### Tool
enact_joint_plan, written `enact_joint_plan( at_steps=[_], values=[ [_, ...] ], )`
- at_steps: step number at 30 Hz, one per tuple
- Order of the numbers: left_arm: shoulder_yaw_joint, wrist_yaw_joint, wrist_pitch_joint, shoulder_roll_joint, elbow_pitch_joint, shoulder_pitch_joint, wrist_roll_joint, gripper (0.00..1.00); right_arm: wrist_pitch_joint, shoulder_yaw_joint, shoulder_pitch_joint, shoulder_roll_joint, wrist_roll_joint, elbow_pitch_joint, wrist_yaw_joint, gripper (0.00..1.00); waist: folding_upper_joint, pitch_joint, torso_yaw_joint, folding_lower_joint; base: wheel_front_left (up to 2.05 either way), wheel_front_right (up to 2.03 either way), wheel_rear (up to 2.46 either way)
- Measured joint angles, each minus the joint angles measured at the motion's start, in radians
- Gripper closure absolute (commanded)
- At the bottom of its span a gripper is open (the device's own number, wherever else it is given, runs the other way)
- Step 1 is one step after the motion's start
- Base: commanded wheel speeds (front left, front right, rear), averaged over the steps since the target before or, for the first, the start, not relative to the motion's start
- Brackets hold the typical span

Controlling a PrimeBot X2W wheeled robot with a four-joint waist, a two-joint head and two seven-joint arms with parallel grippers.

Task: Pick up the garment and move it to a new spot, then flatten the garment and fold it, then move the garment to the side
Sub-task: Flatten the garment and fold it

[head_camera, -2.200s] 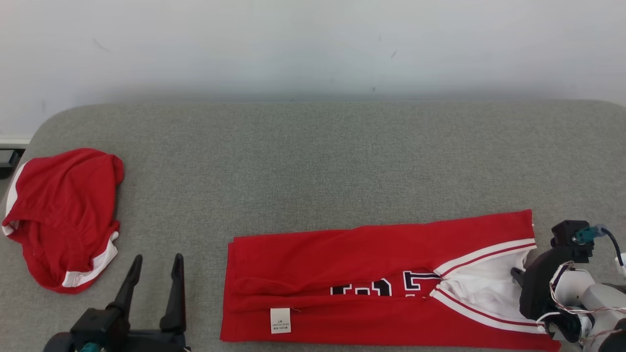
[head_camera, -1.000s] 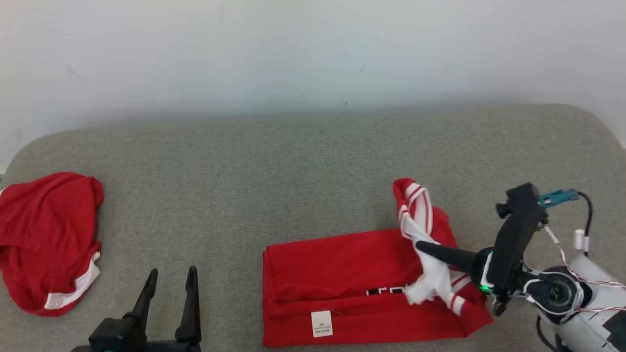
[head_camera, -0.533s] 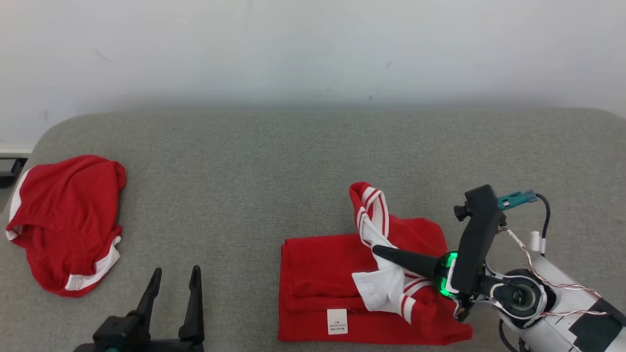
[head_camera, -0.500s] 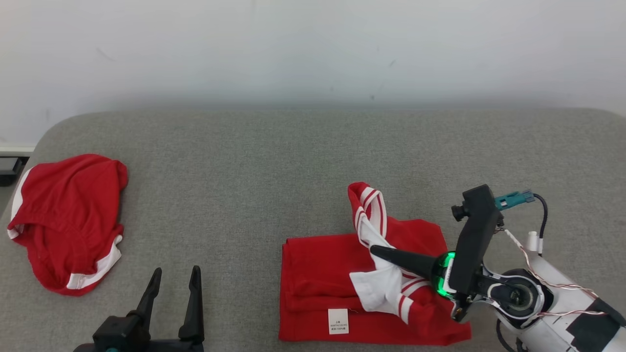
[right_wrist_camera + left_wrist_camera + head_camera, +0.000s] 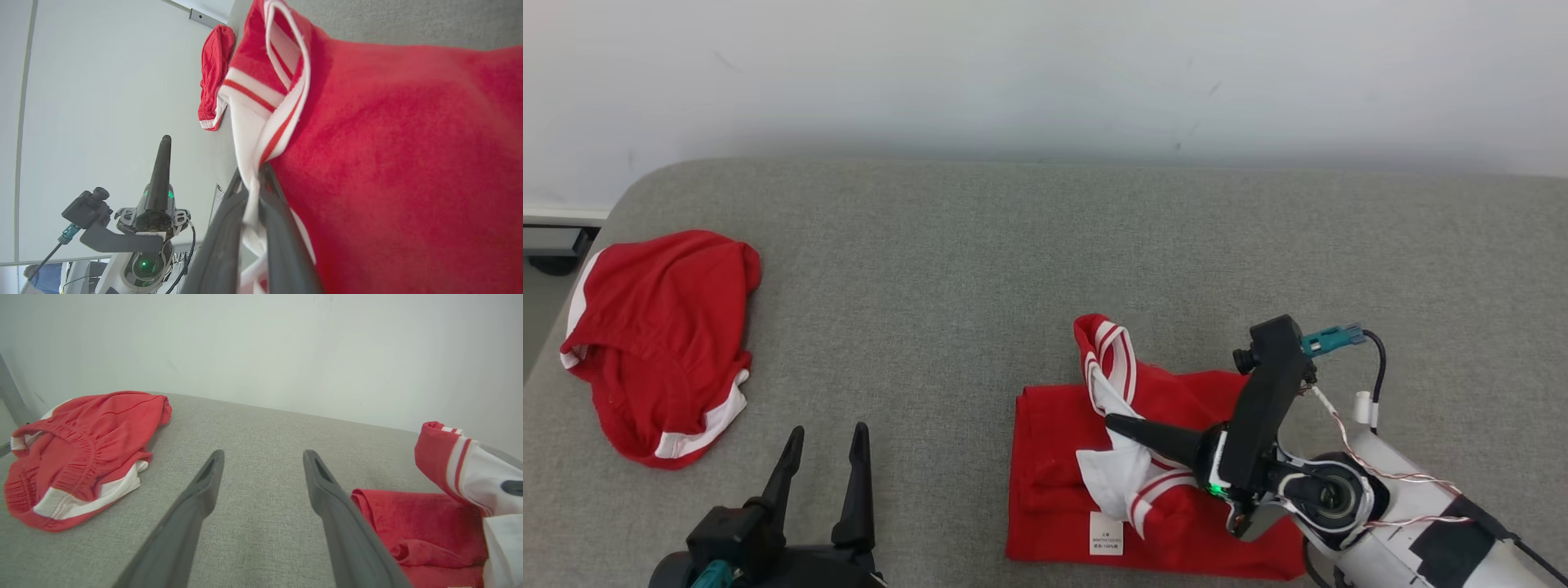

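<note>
A: Well, where does the red jersey (image 5: pixel 1054 441) lie?
B: On the grey cushion (image 5: pixel 1013 261), at its near edge toward the robot's right. It is folded into a rough rectangle, with a white label (image 5: pixel 1106 539) showing at its near side.
A: And the right gripper (image 5: pixel 1111 422)?
B: Its two dark fingers (image 5: pixel 220 237) are pinched together on the jersey's white trimmed edge (image 5: pixel 1107 482). That edge is lifted off the folded part and drapes over it. In the right wrist view the white cloth runs straight down between the fingers.
A: The left gripper (image 5: pixel 826 431)?
B: It holds nothing. Its fingers stand spread wide at the cushion's near left, well apart from the jersey. The left wrist view shows bare grey fabric between them.
A: Anything else on the cushion?
B: A second red garment (image 5: pixel 662 327) with white trim lies crumpled near the far-left edge, well apart from both grippers. A pale wall (image 5: pixel 1045 73) rises behind.
</note>
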Motion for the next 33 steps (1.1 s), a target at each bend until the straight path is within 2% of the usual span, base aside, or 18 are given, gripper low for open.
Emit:
enact_joint_plan(
  at_steps=[11,12,13,14,21,25,29,33],
  values=[
    [0.001,-0.001,0.000,-0.001,0.022,-0.016,-0.009,0.00,-0.025,0.021,-0.016,0.054,-0.022,0.088,-0.007,1.00,0.0001,0.007,0.015,-0.0001,0.00,0.00,0.00],
    [0.001,-0.001,0.000,-0.001,0.022,-0.016,-0.009,0.00,-0.025,0.022,-0.016,0.056,-0.022,0.094,-0.007,0.72,0.0000,0.008,0.015,-0.0001,0.00,0.00,0.00],
    [0.001,-0.001,0.000,-0.002,0.023,-0.016,-0.009,0.00,-0.029,0.022,-0.016,0.058,-0.023,0.100,-0.007,0.11,0.0001,0.008,0.016,-0.0001,0.00,0.00,0.00],
    [0.001,-0.004,0.000,-0.002,0.025,-0.016,-0.009,0.00,-0.035,0.021,-0.016,0.061,-0.023,0.107,-0.007,0.00,0.0001,0.008,0.016,-0.0001,0.00,0.00,0.00],
    [0.008,-0.008,0.000,0.000,0.039,-0.015,-0.009,0.00,-0.081,-0.009,-0.035,0.051,-0.037,0.133,0.002,0.00,0.0000,-0.004,0.008,-0.0001,0.00,0.00,0.00],
    [0.016,-0.007,0.000,0.006,0.041,-0.011,-0.004,0.00,-0.112,0.030,-0.035,-0.031,-0.161,0.144,-0.001,0.00,0.0000,-0.016,-0.005,-0.0001,0.00,0.00,0.00],
    [0.023,0.000,0.000,0.014,0.038,-0.005,0.008,0.00,-0.143,0.068,-0.036,-0.126,-0.280,0.152,-0.035,0.00,0.0000,-0.027,-0.022,-0.0001,0.00,0.00,0.00],
    [0.026,0.001,0.000,0.019,0.031,0.023,0.017,0.00,-0.168,0.076,-0.036,-0.155,-0.318,0.151,-0.066,0.00,0.0000,-0.035,-0.043,-0.0001,0.00,0.00,0.00]
  ],
)
